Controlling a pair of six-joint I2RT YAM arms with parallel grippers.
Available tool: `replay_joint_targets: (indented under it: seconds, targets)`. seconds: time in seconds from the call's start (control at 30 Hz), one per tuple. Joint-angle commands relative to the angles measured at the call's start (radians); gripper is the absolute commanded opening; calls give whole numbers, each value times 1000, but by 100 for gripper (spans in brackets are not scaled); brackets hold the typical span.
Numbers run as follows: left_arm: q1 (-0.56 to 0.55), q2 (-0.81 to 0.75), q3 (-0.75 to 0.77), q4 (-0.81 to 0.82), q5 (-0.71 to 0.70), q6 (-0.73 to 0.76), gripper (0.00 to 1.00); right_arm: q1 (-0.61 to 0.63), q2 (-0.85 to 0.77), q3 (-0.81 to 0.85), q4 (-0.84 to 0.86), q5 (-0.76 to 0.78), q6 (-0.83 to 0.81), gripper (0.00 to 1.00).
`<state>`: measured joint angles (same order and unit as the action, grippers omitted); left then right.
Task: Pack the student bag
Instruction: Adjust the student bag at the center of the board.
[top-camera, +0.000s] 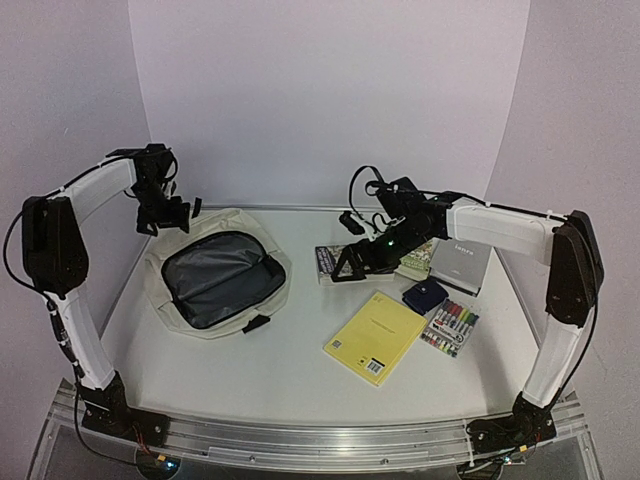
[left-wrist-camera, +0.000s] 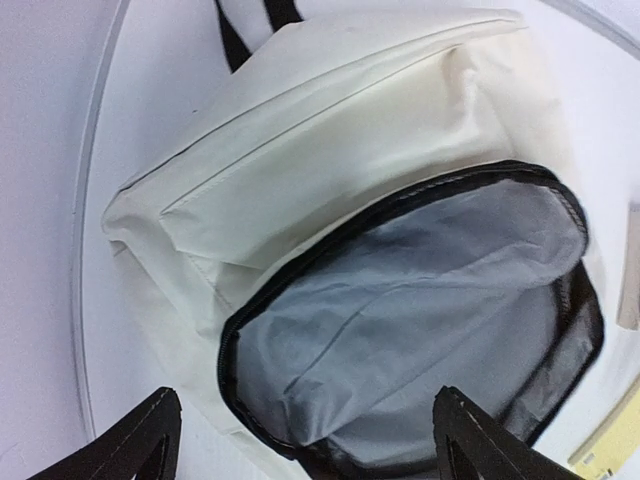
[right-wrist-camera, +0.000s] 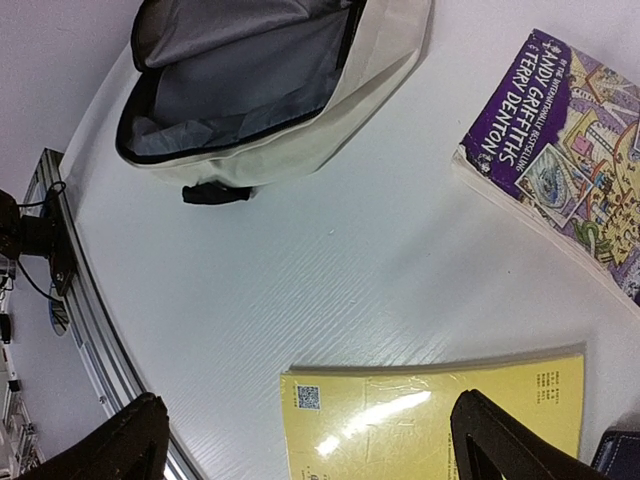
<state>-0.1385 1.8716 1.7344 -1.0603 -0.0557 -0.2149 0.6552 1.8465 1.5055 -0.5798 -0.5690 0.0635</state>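
The student bag is a cream backpack lying unzipped at the left of the table, its dark grey lining showing. It also shows in the right wrist view. My left gripper hovers above the bag's back left corner, open and empty, and its fingertips frame the bag's mouth. My right gripper is open and empty, well above the table between a purple paperback and a yellow notebook. The notebook lies on the table in front of the right fingertips.
A navy pouch, a pack of markers, a grey book and another book lie at the right. The purple paperback is beside the bag. The aluminium rail runs along the front edge.
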Motion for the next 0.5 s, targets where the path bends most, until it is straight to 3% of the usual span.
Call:
replay_joint_targets:
  seconds: [0.0,0.27,0.47]
  targets:
    - [-20,-79,-2,57,185,-2,87,2,-40,37,-11,22,-26,98]
    - [-119,-186,-84,209,378,-58,87,-61,-59,47,-20,66,-24,98]
    - [-221,-127,-80,308,433,-109,85,-208,-95,8,-28,112,-6,98]
